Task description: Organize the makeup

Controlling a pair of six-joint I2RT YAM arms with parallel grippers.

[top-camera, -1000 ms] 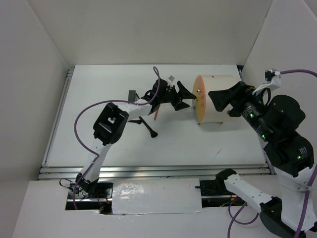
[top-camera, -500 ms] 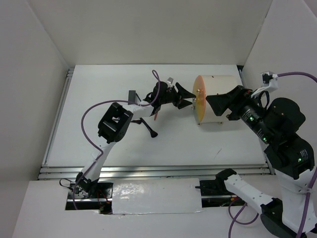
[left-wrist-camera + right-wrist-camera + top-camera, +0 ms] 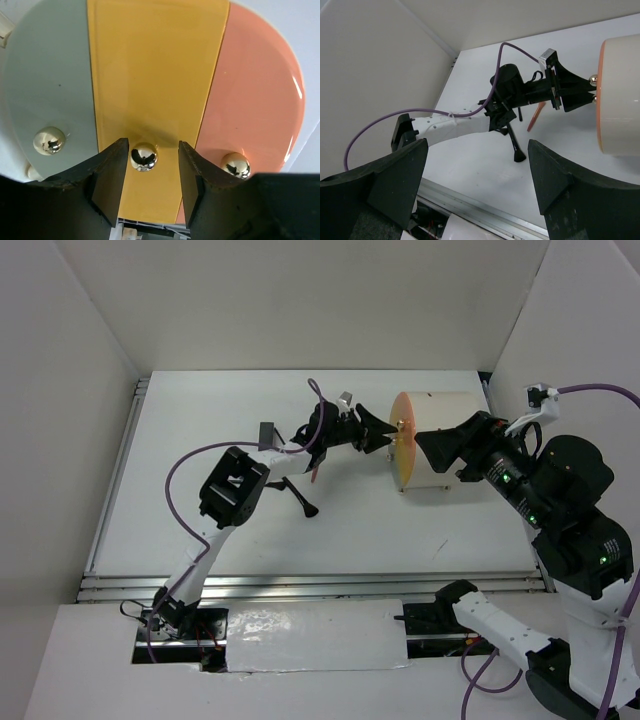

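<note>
The cream drum-shaped box lies on its side with its orange face to the left. In the left wrist view the face has grey, yellow and salmon panels, each with a gold knob. My left gripper is open at the face, its jaws either side of the middle knob without gripping it. My right gripper is open and empty above the box's left part. The makeup lies left of the box: an orange-pink stick, a black brush and a dark grey tube.
The left arm stretches over the makeup and hides part of it. A metal rail runs along the table's near edge. White walls close in the left, back and right sides. In the right wrist view the brush and stick lie under the left arm.
My left gripper has moved right, up to the box's face, and its jaws now flank the middle knob. My right gripper shifted slightly left over the box.
</note>
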